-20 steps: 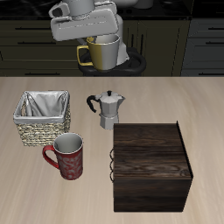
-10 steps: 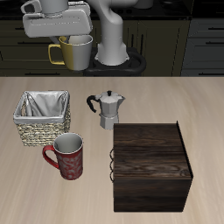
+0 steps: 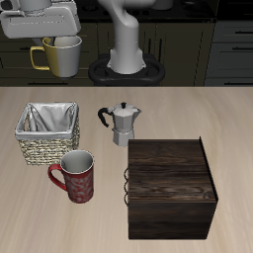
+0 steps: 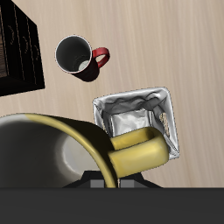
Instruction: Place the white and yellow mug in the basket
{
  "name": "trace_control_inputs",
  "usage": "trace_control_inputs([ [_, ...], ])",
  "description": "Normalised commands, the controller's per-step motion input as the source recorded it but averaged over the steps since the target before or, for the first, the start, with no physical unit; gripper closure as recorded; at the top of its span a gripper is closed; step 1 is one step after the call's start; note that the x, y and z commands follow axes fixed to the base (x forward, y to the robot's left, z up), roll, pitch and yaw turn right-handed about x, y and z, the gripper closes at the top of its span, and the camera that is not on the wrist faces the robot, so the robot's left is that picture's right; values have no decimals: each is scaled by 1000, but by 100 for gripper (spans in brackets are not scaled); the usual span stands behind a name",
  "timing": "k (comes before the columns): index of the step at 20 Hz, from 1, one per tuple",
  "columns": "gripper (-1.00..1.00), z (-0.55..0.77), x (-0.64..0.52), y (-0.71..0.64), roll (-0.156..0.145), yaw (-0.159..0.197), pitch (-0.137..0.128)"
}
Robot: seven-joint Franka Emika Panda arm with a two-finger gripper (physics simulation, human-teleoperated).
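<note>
My gripper (image 3: 49, 40) is shut on the white and yellow mug (image 3: 59, 56) and holds it high in the air, above and a little behind the basket (image 3: 46, 133). The mug hangs upright with its yellow handle turned away from the arm. In the wrist view the mug's white inside and yellow handle (image 4: 136, 150) fill the near field, and the basket (image 4: 136, 118) with its white cloth lining lies just beyond the handle, below the mug. The fingertips themselves show at the bottom edge of that view.
A dark red patterned mug (image 3: 75, 176) stands in front of the basket, nearer the table's front edge. A silver moka pot (image 3: 123, 124) stands beside the basket. A large dark wooden box (image 3: 170, 186) sits in front of the moka pot.
The gripper has carried the mug sideways through the air, from above the moka pot towards a spot over the basket. Nothing on the table has moved.
</note>
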Motion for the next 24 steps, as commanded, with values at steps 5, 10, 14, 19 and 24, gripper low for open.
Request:
trace_control_inputs([
  [5,100,83,89,-382,-12,-40,-15],
  [10,100,-17,112,-260,6,-12,5],
  [14,100,-94,62,-176,-5,20,10],
  [19,100,-116,81,-210,1,-15,18],
  [24,100,-178,67,-30,-5,-4,12],
])
